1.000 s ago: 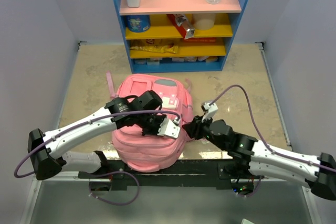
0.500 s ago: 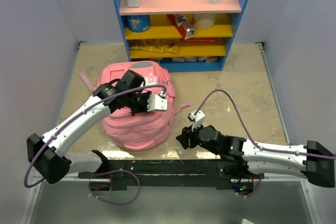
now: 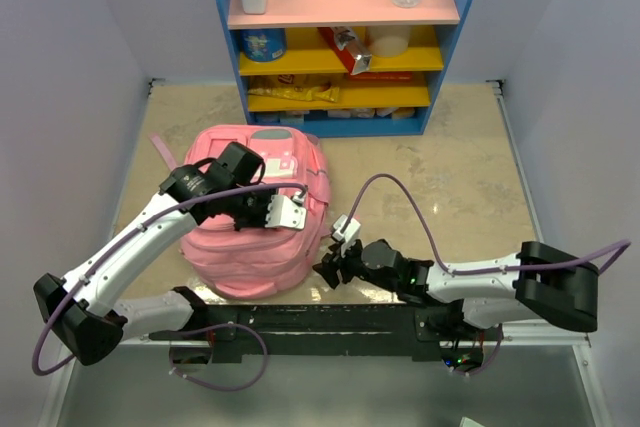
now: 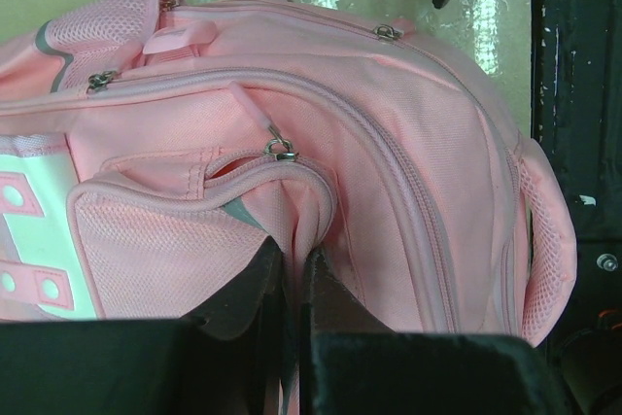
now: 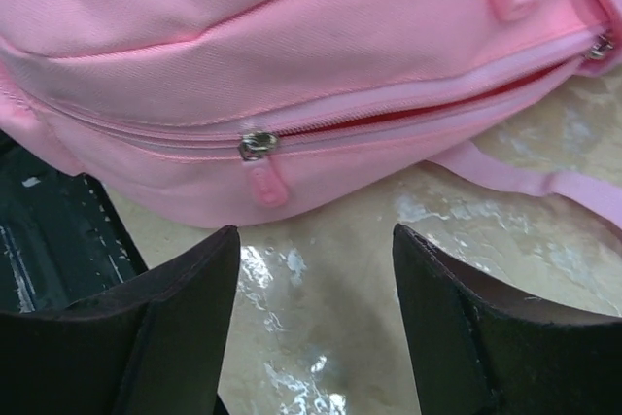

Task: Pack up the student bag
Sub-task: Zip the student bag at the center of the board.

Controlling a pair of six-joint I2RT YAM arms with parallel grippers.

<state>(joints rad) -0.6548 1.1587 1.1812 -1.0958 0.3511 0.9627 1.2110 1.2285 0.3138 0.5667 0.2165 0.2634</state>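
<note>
The student bag [image 3: 240,259], a soft pink backpack, lies on the table left of centre. My left gripper [image 3: 262,215] rests on top of it, shut on a pinched fold of the bag's fabric [image 4: 294,258] just below a front pocket's zip. The right gripper [image 3: 328,271] hovers low over the table at the bag's right side, open and holding nothing. In the right wrist view the open gripper [image 5: 316,240] faces the bag [image 5: 292,36], whose zip shows a thin red gap, with the pink zip pull [image 5: 264,180] just beyond the left fingertip.
A blue shelf unit [image 3: 452,37] with pink and yellow boards stands at the back, holding bottles, a tin and snack packs. A black rail [image 3: 330,322] runs along the near edge. A pink strap [image 5: 525,180] trails on the table by the bag. Walls close in on both sides.
The left gripper has dragged the bag leftward and slightly back while keeping its hold. The right gripper has opened wider and swung left, lower, toward the bag's near right side.
</note>
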